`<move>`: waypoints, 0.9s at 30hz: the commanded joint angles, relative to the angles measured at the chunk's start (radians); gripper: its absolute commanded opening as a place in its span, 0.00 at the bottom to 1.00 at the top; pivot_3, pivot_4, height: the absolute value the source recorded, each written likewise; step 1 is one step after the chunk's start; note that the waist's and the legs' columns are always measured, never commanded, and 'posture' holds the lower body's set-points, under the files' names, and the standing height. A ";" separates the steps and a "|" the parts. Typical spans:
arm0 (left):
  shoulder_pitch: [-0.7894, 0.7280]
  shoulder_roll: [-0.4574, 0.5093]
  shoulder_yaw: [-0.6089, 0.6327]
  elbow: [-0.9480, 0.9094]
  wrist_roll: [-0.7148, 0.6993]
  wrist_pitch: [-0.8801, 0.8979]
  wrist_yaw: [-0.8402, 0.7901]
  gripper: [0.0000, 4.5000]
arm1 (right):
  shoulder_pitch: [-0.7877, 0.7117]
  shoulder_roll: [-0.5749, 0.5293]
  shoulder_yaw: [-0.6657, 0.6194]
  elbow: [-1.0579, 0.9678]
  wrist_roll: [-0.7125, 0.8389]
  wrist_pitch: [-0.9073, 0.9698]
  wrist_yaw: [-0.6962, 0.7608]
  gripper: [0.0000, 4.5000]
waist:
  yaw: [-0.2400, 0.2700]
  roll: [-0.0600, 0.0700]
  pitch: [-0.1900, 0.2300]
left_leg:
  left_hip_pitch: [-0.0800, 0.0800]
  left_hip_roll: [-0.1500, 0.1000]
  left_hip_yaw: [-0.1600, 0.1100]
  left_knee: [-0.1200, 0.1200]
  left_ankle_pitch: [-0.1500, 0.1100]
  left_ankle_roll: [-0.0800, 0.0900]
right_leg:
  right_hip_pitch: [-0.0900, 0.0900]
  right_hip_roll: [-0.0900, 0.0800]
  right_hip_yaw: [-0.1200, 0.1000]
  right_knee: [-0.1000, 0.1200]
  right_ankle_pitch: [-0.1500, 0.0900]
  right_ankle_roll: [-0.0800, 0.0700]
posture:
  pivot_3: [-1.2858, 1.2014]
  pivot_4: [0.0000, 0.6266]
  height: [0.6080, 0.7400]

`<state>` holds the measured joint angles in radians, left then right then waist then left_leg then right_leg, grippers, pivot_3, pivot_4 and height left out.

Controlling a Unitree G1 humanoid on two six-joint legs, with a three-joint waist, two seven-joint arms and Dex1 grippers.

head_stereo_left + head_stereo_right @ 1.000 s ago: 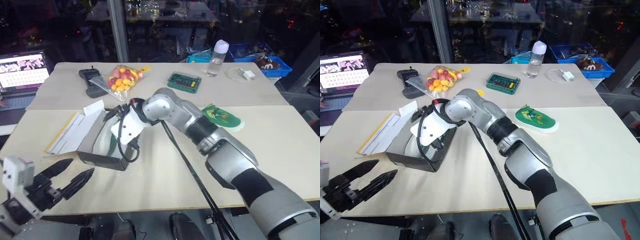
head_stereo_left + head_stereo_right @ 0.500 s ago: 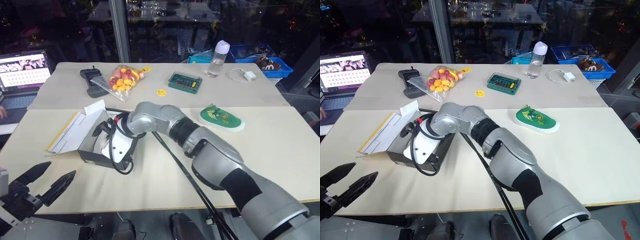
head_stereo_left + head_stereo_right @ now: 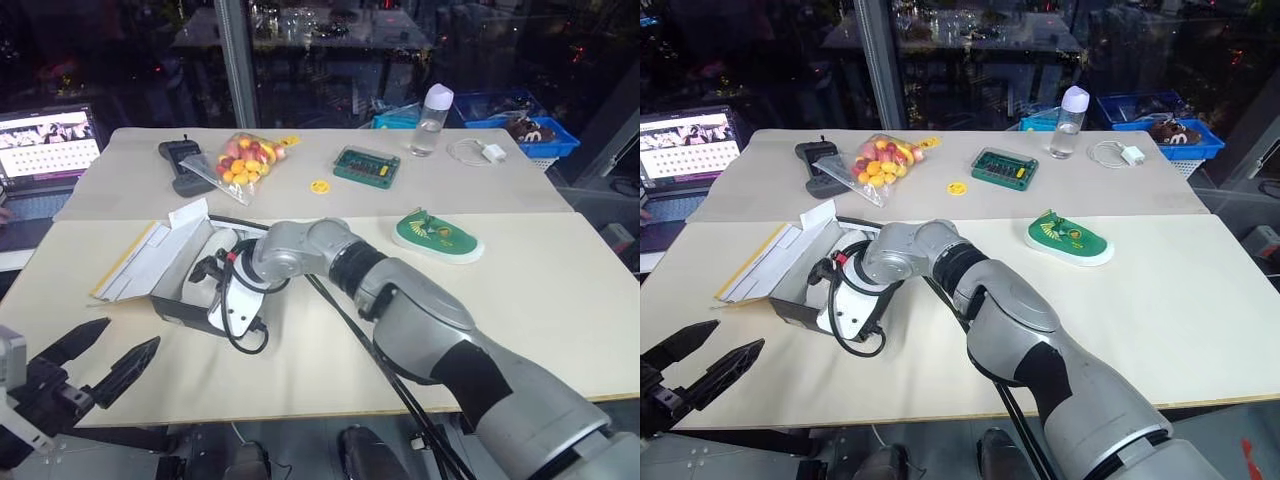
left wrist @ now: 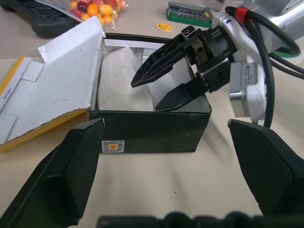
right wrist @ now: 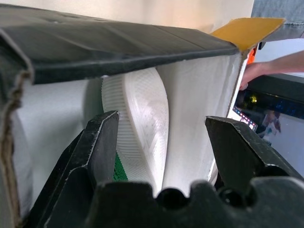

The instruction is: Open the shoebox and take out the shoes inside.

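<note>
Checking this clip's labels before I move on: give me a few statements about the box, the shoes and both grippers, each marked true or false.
1. The shoebox lies open, its lid folded back. True.
2. The right gripper is shut on a shoe. False: its fingers are spread, reaching into the box.
3. One shoe lies out on the table. True.
4. The box holds nothing. False: a shoe sits inside, white sole showing.
5. The left gripper presses on the lid. False: it hovers open, apart from the box.
</note>
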<state>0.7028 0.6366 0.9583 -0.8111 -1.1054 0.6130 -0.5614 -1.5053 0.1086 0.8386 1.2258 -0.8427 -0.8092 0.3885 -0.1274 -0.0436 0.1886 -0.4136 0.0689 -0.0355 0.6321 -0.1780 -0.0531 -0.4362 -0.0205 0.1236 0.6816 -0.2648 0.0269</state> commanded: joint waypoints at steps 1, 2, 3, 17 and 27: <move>-0.007 0.010 0.000 -0.014 -0.016 -0.022 -0.002 1.00 | -0.004 -0.014 0.008 0.010 -0.009 -0.023 0.017 0.78 | 0.000 0.000 0.000 | 0.000 0.000 0.000 0.000 0.000 0.000 | 0.000 0.000 0.000 0.000 0.000 0.000 | 0.52 0.24 0.79; -0.011 0.013 -0.003 -0.011 -0.015 -0.022 -0.003 1.00 | -0.016 -0.029 0.001 0.009 -0.003 -0.033 0.026 0.78 | 0.001 0.000 0.000 | 0.000 0.000 0.000 0.001 0.000 0.000 | 0.001 0.000 0.000 0.000 0.000 0.000 | 0.52 0.24 0.79; -0.015 0.015 -0.004 -0.008 -0.014 -0.021 -0.004 1.00 | -0.025 -0.039 -0.004 0.009 0.001 -0.039 0.033 0.78 | 0.002 0.000 0.000 | 0.000 0.000 -0.001 0.001 0.000 0.000 | 0.001 0.000 -0.001 0.000 0.000 0.000 | 0.52 0.24 0.79; -0.067 0.034 -0.051 -0.002 -0.013 -0.011 0.012 1.00 | -0.083 -0.097 -0.002 0.032 -0.029 -0.015 -0.016 0.78 | 0.000 -0.003 -0.002 | -0.002 0.000 -0.001 0.000 0.000 0.000 | -0.001 0.000 -0.001 0.000 0.002 0.004 | 0.52 0.24 0.79; -0.069 0.033 -0.057 -0.016 -0.019 -0.012 0.037 1.00 | -0.021 -0.029 0.025 0.058 -0.064 0.018 -0.069 0.78 | 0.002 -0.004 -0.002 | -0.002 0.000 -0.001 0.000 0.000 0.000 | -0.001 0.000 -0.002 0.000 0.001 0.003 | 0.52 0.24 0.79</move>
<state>0.6324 0.6641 0.8931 -0.8089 -1.1069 0.6134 -0.5304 -1.5245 0.0736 0.8588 1.2829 -0.9021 -0.8003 0.3379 -0.1252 -0.0472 0.1866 -0.4161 0.0690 -0.0368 0.6320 -0.1781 -0.0531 -0.4370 -0.0205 0.1219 0.6815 -0.2633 0.0295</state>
